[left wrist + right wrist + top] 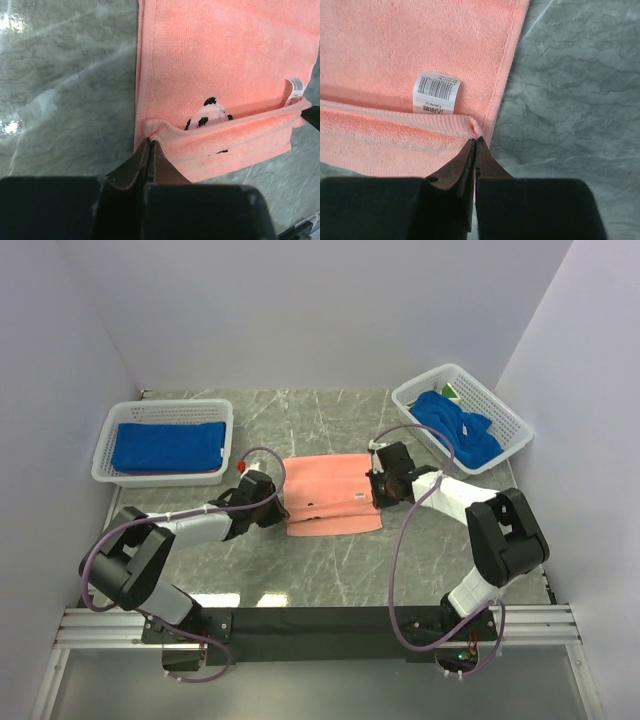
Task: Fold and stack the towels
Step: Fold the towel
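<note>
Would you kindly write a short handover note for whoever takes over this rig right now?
Left tool: shut, pinching the salmon-pink towel at its left edge.
Right tool: shut, pinching the same towel at its right edge.
Things: salmon-pink towel lies mid-table, its near strip doubled over. Folded blue towel sits in the left basket; crumpled blue towel sits in the right basket.
Done: one blue towel folded.
Left: finish folding the pink one, fold the crumpled one, stack them.
</note>
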`<state>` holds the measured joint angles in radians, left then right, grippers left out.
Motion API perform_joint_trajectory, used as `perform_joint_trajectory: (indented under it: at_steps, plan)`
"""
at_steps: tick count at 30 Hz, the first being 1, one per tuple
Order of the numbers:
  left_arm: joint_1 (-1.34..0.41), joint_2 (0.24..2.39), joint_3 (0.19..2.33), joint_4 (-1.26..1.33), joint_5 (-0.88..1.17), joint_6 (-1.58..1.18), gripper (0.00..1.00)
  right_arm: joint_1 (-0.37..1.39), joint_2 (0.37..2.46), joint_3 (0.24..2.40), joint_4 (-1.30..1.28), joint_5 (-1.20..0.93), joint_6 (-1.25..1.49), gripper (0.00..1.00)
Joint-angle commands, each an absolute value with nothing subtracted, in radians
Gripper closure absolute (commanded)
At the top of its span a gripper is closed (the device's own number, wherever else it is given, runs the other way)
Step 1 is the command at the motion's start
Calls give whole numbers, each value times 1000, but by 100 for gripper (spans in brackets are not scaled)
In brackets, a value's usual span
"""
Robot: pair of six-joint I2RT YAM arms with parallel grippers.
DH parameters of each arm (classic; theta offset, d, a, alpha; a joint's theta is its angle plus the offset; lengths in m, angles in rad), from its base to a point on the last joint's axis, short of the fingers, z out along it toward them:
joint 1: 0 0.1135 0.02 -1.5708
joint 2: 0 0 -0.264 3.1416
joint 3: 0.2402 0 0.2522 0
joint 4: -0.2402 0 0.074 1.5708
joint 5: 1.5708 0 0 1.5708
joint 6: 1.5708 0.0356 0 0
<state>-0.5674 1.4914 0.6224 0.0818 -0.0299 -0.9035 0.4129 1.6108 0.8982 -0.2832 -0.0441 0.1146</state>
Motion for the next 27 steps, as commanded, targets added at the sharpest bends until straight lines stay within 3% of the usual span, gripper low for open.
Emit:
perform_joint_trajectory:
  at_steps: [1, 5, 6, 9, 13, 16, 27]
  plan:
    - [-554, 1462, 603, -37, -149, -865, 96, 391, 1608, 936, -367, 92, 84, 91]
    - [-574, 1399, 641, -98, -164, -850, 74, 394, 1551, 956, -402, 16, 103, 69]
    - [-580, 1364, 647, -112, -172, -845, 68, 397, 1536, 959, -417, 3, 106, 59]
    - [-606, 1278, 667, -156, -193, -834, 38, 397, 1461, 969, -440, -63, 121, 51]
    - [-626, 1172, 683, -212, -216, -845, 16, 397, 1355, 963, -423, -118, 126, 50]
    - [-624, 1126, 699, -241, -225, -839, 11, 397, 1330, 956, -381, -170, 121, 50]
    - [-624, 1117, 681, -236, -239, -853, 16, 425, 1548, 1077, -250, -241, 184, 57]
